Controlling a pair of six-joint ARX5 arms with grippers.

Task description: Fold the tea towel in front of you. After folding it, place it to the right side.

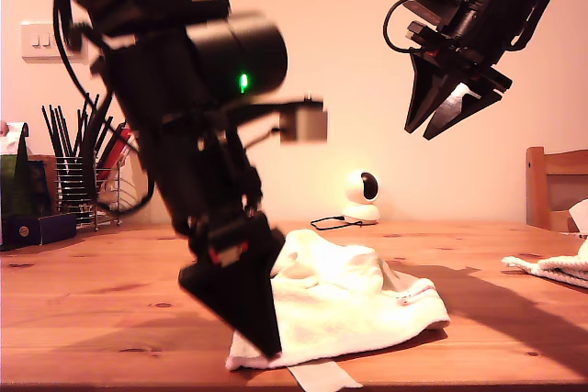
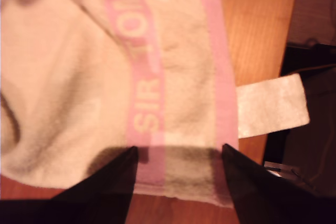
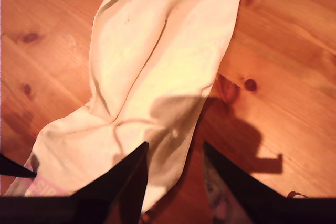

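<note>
Spreading open fingers, my first gripper (image 2: 178, 156) straddles the terry towel (image 2: 79, 77) (pink-banded hem); my second gripper (image 1: 457, 107) gapes aloft.

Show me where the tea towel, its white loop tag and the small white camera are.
tea towel (image 1: 354, 305): exterior view, middle of the cloth.
white loop tag (image 2: 270, 106): first wrist view, middle of the strip.
small white camera (image 1: 362, 196): exterior view, round head.

Warm orange light tints everything, the near arm (image 1: 184, 135) is blurred and dark, and hard shadows cross the surface (image 1: 496, 319).
</note>
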